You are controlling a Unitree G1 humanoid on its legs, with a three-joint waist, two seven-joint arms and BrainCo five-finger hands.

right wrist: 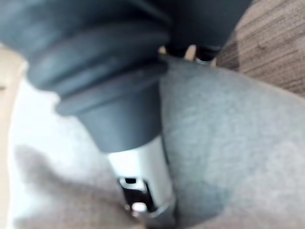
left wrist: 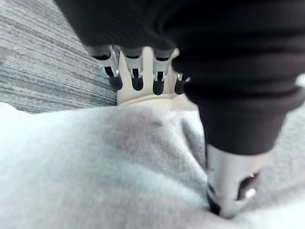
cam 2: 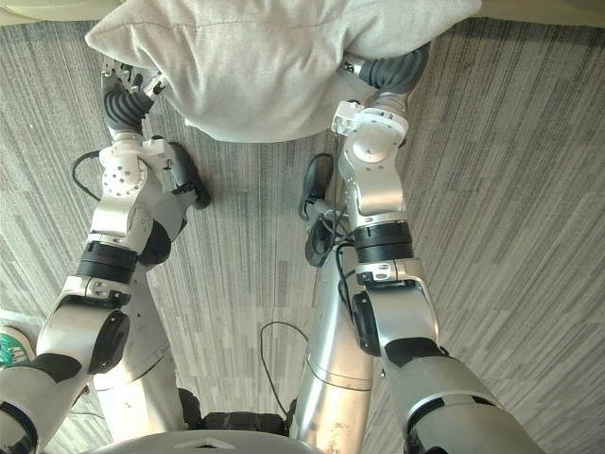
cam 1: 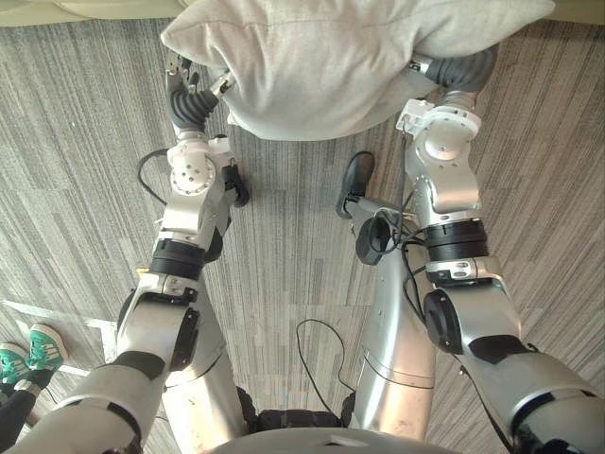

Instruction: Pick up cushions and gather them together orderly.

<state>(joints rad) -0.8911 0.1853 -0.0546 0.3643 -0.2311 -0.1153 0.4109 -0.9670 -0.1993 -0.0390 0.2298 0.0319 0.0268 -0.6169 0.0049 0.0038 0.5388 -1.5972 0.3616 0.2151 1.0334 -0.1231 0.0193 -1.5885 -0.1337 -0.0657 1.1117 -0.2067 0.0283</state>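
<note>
— Left hand first: what does it show?

— It sits at the left end of the grey cushion. In its wrist view the fingers stand straight in a row, slightly apart, with their dark tips clear of the cloth. The thumb is pressed deep into the fabric, which puckers around it.

— And the right hand?

— It is at the cushion's opposite end, with its dark ribbed cover tucked against the cloth. Its thumb sinks into the grey fabric too. Whether that hand grips the cushion or merely presses on it cannot be told, since the cover hides the rest.

— So where is the cushion?

— Between the two hands, in front of the robot and well up the head views, spanning from one wrist to the other. Its lower edge bulges down over the grey striped carpet. Its upper edge reaches a pale cream strip along the far side, and whether it rests on that cannot be told.

— Anything else?

— A person's teal shoes stand on the carpet by the robot's left side, well apart from the cushion.
</note>
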